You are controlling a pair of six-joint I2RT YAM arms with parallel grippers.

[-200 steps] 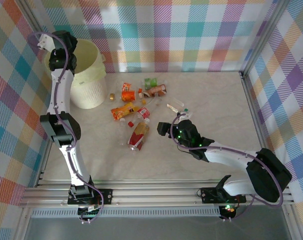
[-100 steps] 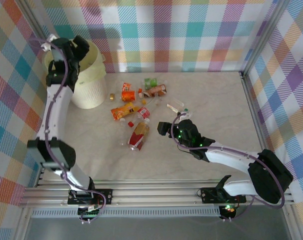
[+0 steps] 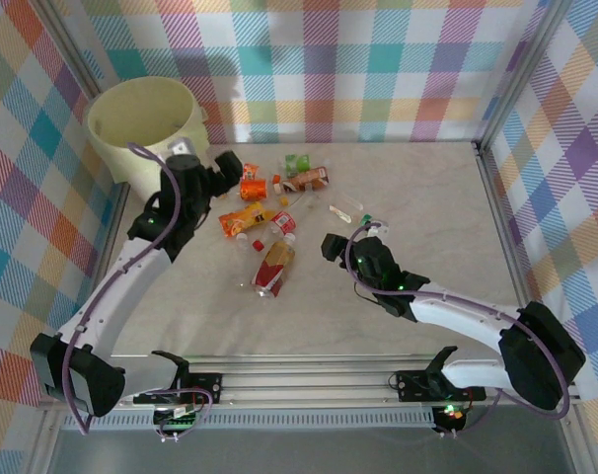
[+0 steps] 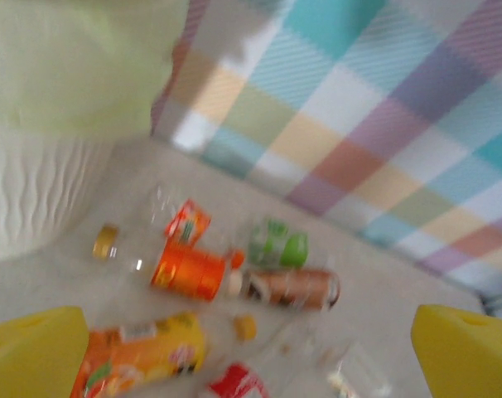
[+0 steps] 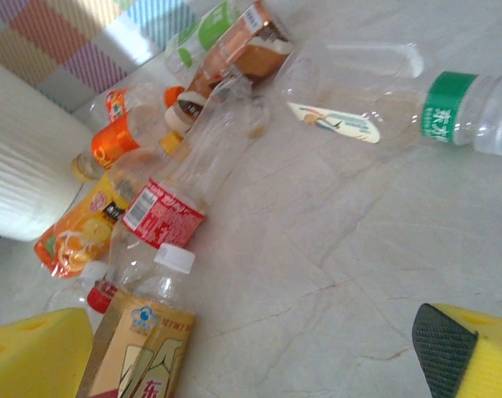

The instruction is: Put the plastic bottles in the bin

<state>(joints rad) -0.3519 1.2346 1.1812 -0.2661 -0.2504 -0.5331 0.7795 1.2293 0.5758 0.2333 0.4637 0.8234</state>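
1. The plastic bottles (image 3: 269, 212) lie loose in a cluster on the table (image 3: 427, 286), left of centre. All those in sight are on the surface, so the task is judged to be at an early stage.
2. The bin (image 3: 146, 118) stands upright in the far left corner, just left of the cluster, with its mouth open upward.
3. The left gripper (image 3: 223, 170) hangs at the bin-side edge of the cluster, close to the orange-labelled bottle (image 3: 252, 186). In the left wrist view its fingers (image 4: 36, 352) are spread wide with nothing between them.
4. The right gripper (image 3: 331, 245) sits low at the right side of the cluster, near the tan bottle with a white cap (image 5: 139, 348). Its fingers (image 5: 36, 356) are likewise wide apart and hold nothing.
5. Step in hand, as judged: approach for a pick.
6. Next move, left arm: descend over the orange-labelled bottle, straddle its body across the short axis, close and lift. Crushed plastic is likely to yield and slip, so grip at the label, not the cap.
7. Clearance: the bottles touch or nearly touch one another, so a descending finger may nudge a neighbour. The bin wall is near, so raise the load above the rim before moving across.
8. Open room: bare table lies on the near side and to the right. Checked walls (image 3: 378, 79) close the back and both sides.
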